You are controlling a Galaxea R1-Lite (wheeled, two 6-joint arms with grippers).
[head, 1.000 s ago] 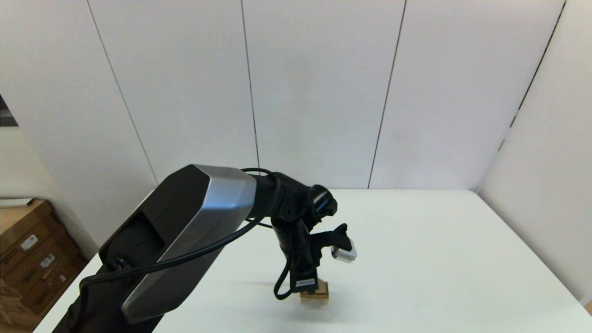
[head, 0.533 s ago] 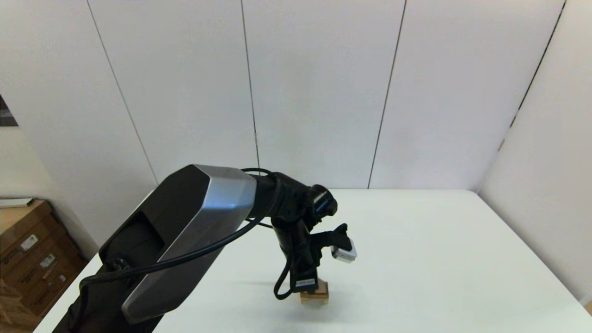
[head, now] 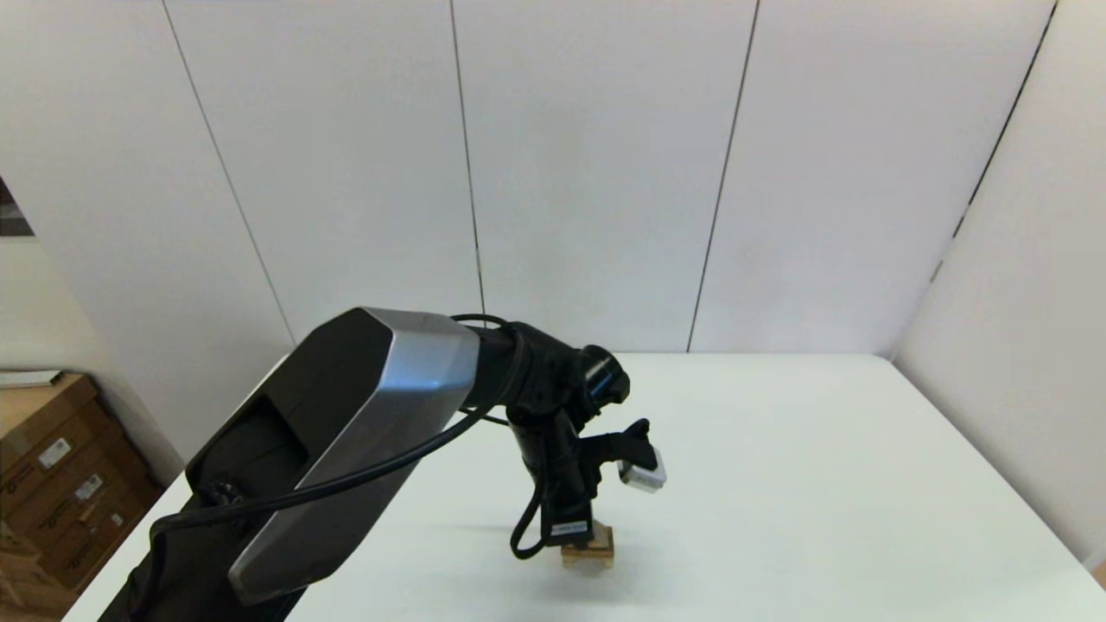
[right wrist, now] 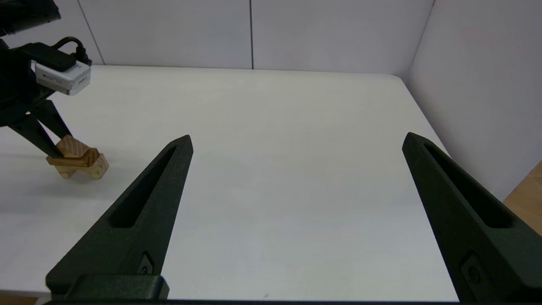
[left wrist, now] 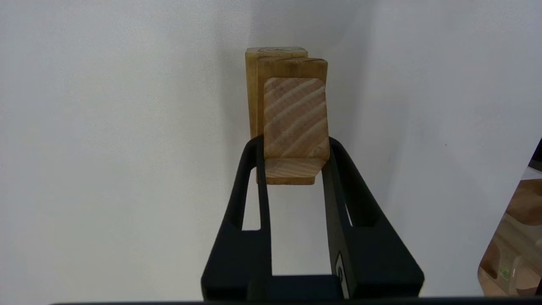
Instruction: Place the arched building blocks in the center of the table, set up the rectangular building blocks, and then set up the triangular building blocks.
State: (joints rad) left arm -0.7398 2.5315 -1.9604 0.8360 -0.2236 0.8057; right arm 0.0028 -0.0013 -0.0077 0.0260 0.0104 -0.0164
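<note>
Gripping the small tan wooden triangular wedge (left wrist: 296, 127), the left claw (left wrist: 295, 163) is clenched on it atop the stacked tan blocks. Right claw (right wrist: 296, 169) hangs spread wide, holding nothing, over the white tabletop (right wrist: 275, 127). No change from the earlier frames.

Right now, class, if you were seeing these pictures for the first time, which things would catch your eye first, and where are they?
First, the big black and silver left arm reaching across the white table. Its left claw grips the triangular block, which sits on the rectangular block, itself atop the arched block. The right claw hangs open over bare table, away from the stack.
</note>
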